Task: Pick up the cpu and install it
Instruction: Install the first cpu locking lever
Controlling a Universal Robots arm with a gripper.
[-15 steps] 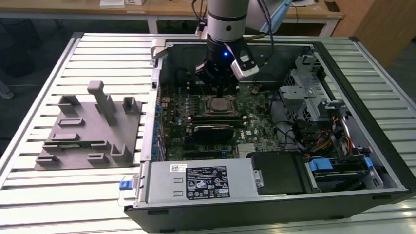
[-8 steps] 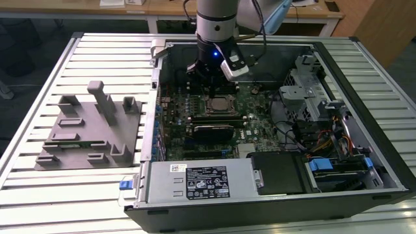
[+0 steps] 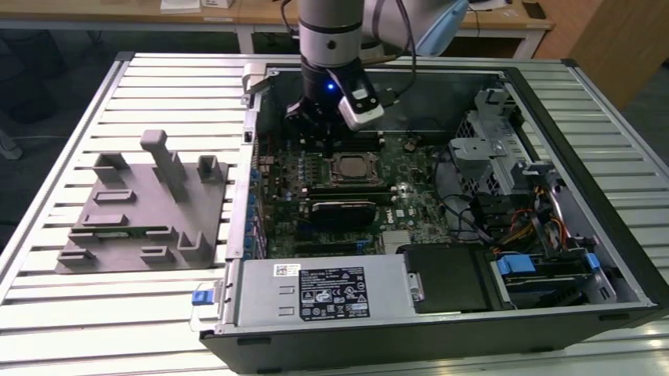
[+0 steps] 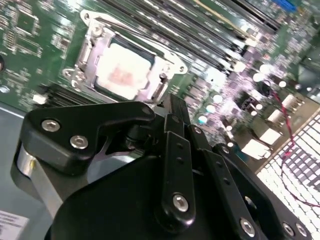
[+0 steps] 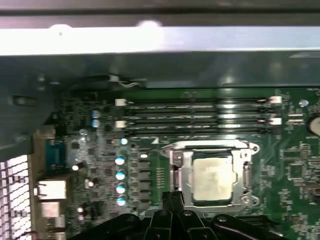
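- My gripper [image 5: 172,196] hangs low over the motherboard [image 5: 280,165]. Its jaws are pressed together, and I see nothing between them, so I am carrying no chip.
- The cpu [image 5: 212,177] is just beyond my tips. It lies flat in the socket [image 5: 185,175] near the middle of the motherboard, pale metal top upward.
- The socket's metal frame lies down around the chip's edges, so I judge the pick-up and the placing done. I cannot tell whether the retaining lever is latched, and that would be the only part left.
- Nothing stands between my tips and the socket.
- Just beside the socket, toward the board's port edge, runs a row of capacitors [image 5: 120,175]. The rear ports [image 5: 50,192] sit at that edge itself.
- Past the socket, the long memory slots [image 5: 200,112] lie parallel to the board's edge. The case wall [image 5: 150,40] rises behind them and is the tallest thing close to me.
- In the exterior view, the open computer case [image 3: 616,235] rests on a slatted table [image 3: 63,110].
- The power supply [image 3: 313,290] sits along the case's front edge. The drive cage [image 3: 502,149] and a bundle of cables [image 3: 522,227] are at the exterior view's right, all well apart from the socket.
- Outside the case, at the exterior view's left, a grey parts holder [image 3: 136,211] stands on the table.
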